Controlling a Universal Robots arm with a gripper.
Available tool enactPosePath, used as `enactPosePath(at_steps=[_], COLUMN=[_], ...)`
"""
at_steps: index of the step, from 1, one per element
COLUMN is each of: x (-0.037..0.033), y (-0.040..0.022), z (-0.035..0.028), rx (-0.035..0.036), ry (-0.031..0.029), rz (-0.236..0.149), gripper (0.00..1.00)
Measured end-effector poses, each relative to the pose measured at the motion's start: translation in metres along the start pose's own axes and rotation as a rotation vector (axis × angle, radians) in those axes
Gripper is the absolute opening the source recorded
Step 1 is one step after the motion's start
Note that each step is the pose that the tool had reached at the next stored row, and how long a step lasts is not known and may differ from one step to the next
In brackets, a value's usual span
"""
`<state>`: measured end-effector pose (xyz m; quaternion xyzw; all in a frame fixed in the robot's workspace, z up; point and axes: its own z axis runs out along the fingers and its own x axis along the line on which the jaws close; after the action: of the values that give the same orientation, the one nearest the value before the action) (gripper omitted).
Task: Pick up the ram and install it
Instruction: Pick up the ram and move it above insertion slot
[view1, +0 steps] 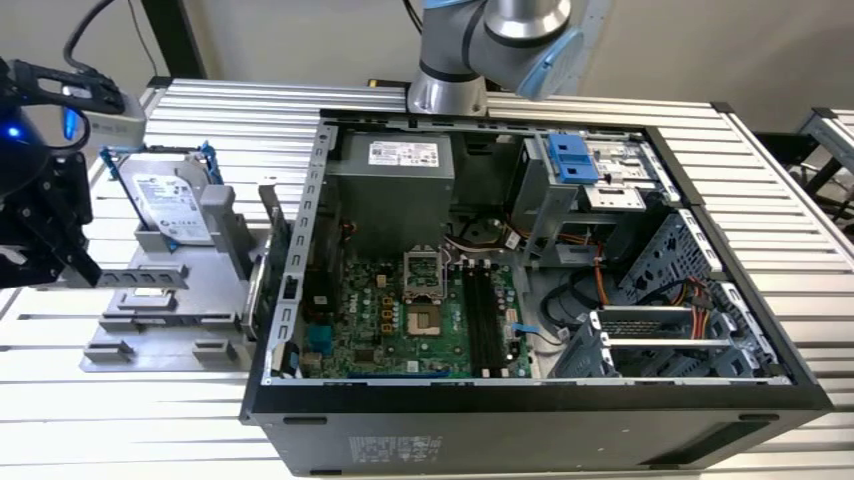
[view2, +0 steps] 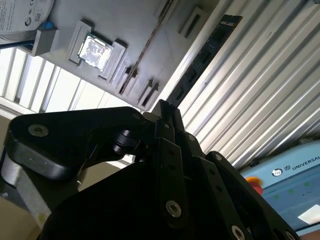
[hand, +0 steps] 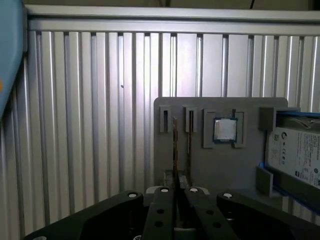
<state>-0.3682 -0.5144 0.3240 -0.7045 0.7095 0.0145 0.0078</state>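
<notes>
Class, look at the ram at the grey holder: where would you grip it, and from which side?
Probably its upper long edge, near the middle, coming straight down from above. The ram seems to stand on edge in the holder, so its two flat faces are free to pinch.

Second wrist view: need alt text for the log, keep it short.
The black gripper is closed near the middle of the ram, a dark narrow stick that juts out from its tips along the edge of a grey holder tray. A square chip sits in a pocket of the tray, and a slatted metal table lies beyond.
</notes>
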Motion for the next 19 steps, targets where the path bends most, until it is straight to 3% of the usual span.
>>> enactPosePath(at_steps=[19], x=[-0.001], y=[0.0003], z=[-0.0309], rx=[0.0], ry=[0.0], rz=[0.0], gripper=[0.0])
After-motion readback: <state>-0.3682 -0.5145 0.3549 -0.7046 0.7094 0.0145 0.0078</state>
